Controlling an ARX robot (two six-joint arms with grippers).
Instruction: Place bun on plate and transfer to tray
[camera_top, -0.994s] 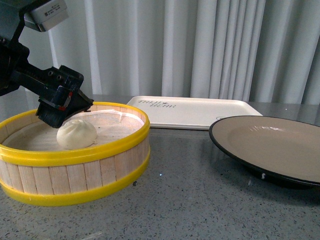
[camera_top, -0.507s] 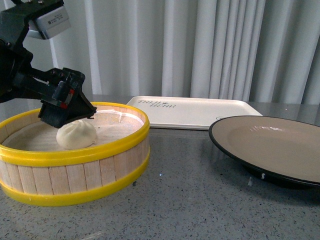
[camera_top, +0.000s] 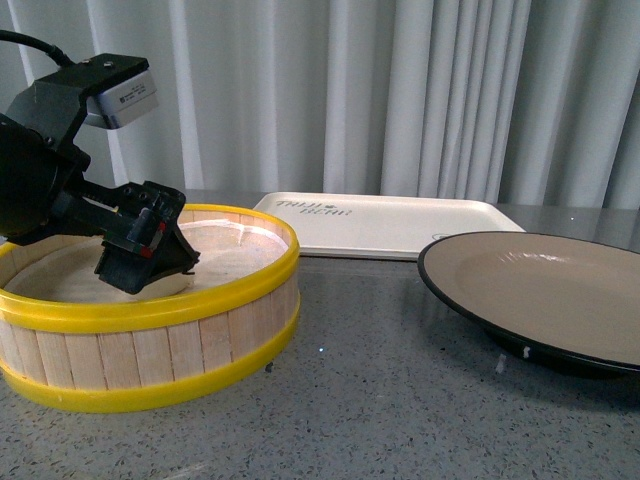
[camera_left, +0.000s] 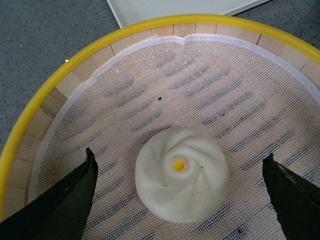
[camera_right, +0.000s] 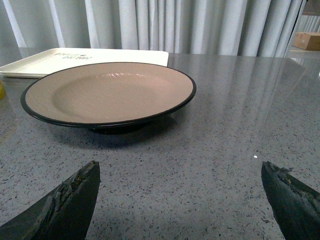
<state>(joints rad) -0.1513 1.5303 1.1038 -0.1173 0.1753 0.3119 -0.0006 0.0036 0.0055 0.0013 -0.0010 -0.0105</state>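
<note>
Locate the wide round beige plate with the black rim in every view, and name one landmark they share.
Front view: the beige, black-rimmed round plate sits at right.
Left wrist view: not in it.
Right wrist view: the plate lies ahead of the open right tool.
Shared landmark: the cream-white rectangular plastic tray, behind the plate in both; the left wrist view shows the tray beyond the yellow-rimmed wooden steamer basket.

The front view looks level and low across the worktop (camera_top: 400, 400) toward the curtain (camera_top: 400, 90), steamer basket (camera_top: 150, 340) close at lower left. The left wrist view peers steeply down into that basket. The right wrist view skims the worktop toward the plate (camera_right: 107, 92) and tray (camera_right: 85, 60), both shared with the front.
</note>
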